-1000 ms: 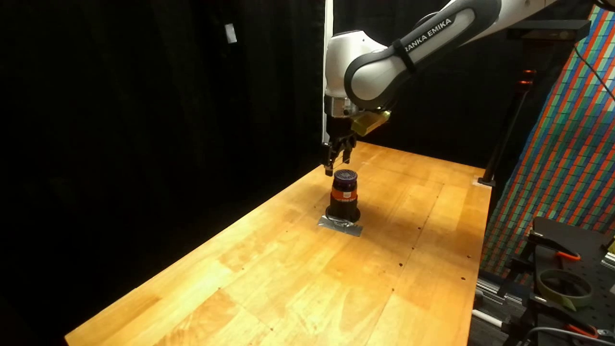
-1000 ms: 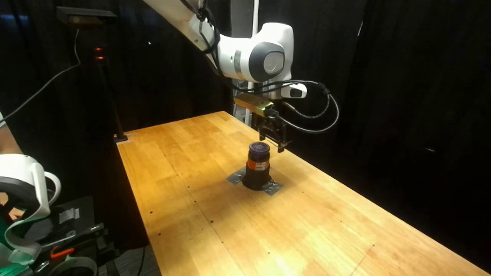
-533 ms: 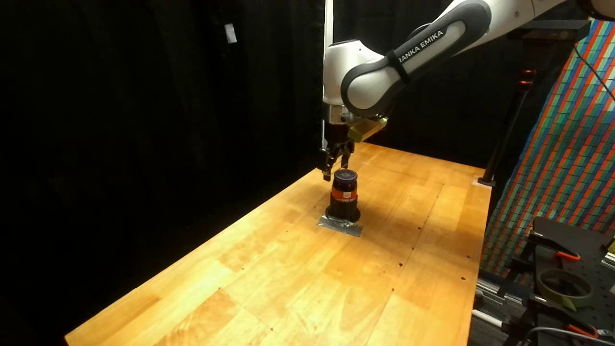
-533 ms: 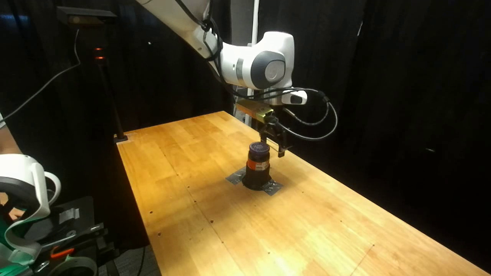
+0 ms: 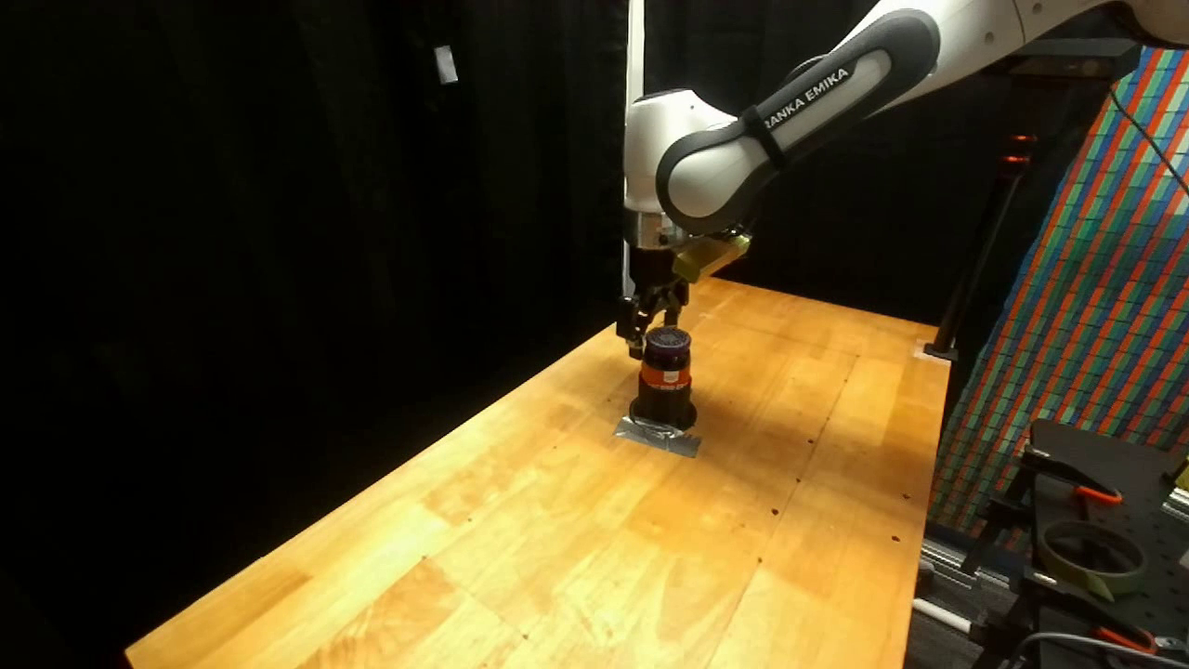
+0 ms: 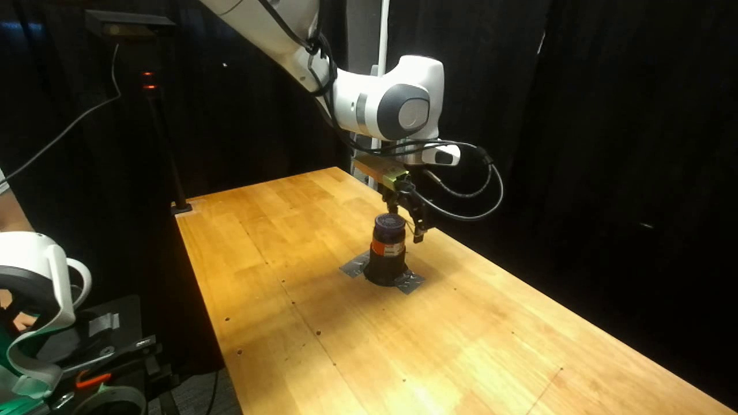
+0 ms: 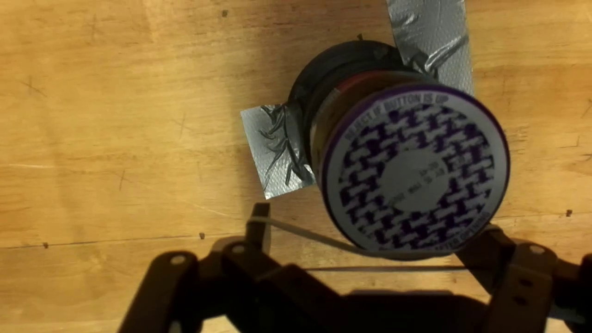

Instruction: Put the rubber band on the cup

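A dark cylindrical cup [image 6: 388, 248], orange-labelled with a purple-and-white patterned lid [image 7: 417, 179], stands upright on the wooden tabletop [image 6: 473, 328], crinkled silver tape [image 7: 277, 155] at its black base [image 6: 384, 271]. Beside it I see the black end effector [image 6: 406, 224], fingers [image 7: 256, 237] apart, stretching a thin tan rubber band [image 7: 314, 236]; it hangs lower than a second ago, one strand bending at the lid's rim.

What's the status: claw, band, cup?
Claw open, rubber band stretched across it. Cup upright, band not on yet. Likely in the way: lid, bending the band.
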